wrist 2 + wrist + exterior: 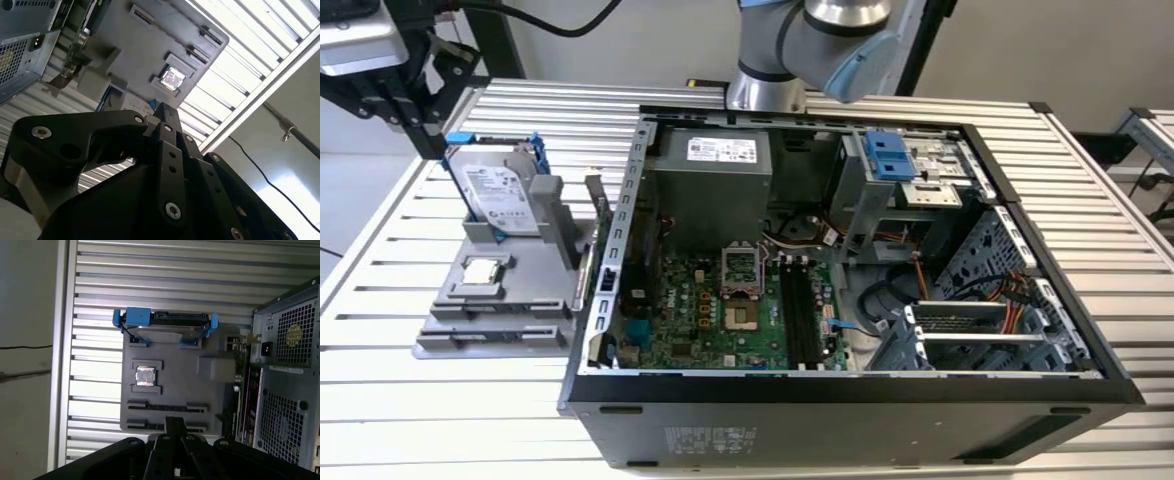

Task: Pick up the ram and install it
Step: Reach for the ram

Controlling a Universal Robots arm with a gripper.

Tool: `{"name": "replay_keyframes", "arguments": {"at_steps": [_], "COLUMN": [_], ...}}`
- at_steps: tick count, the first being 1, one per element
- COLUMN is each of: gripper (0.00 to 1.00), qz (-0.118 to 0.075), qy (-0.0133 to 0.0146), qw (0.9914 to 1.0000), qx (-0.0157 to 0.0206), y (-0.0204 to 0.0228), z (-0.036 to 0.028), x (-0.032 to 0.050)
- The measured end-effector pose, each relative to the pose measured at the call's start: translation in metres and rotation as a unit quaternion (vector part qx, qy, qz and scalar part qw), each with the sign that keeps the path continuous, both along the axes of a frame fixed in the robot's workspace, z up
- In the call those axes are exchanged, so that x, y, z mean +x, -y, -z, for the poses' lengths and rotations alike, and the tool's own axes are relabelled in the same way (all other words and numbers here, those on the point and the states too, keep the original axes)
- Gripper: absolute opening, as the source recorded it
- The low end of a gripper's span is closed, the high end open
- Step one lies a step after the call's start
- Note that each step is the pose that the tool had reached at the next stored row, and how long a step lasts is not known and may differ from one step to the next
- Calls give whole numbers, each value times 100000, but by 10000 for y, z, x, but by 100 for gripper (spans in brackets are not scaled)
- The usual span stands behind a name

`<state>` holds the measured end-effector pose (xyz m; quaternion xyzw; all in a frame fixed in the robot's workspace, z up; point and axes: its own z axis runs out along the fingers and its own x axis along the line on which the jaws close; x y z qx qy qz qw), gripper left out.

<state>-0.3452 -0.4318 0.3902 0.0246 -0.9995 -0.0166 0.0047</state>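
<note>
1. At nine o'clock of the open computer case [854, 385] in the exterior view, the ram [594, 250] sits in the long holders at the front of the grey fixture tray [540, 295].
2. On this tray the hard drive [500, 190] is at twelve o'clock of the processor chip [483, 270].
3. From the first wrist view, the gripper [175, 425] hangs above the tray, its fingers together and holding nothing.

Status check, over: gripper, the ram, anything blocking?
Gripper shut, empty, facing the grey tray, clear of it. Ram apparently in the long holders at the tray's front, untouched. Nothing blocking it in view.
</note>
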Motion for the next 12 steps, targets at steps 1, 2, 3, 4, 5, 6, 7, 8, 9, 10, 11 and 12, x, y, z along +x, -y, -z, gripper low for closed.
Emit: {"name": "replay_keyframes", "arguments": {"at_steps": [1,2,3,4,5,6,7,8,9,10,11,12], "gripper": [0,0,0,0,0,0,0,0,0,0,0,0], "qz": [1,-3,-3,-4,-2,-1,3,1,2,-1,0,1], "qy": [3,3,0,0,1,2,3,1,3,2,2,1], "qw": [100000,100000,100000,100000,100000,100000,100000,100000,100000,100000,100000,100000], "qx": [3,4,1,1,1,4,3,4,3,2,2,2], "y": [22,45,68,92,114,136,157,177,196,216,236,255], "z": [2,5,7,9,12,14,16,18,20,22,25,27], "x": [0,0,0,0,0,0,-1,-1,-1,-1,-1,-1]}}
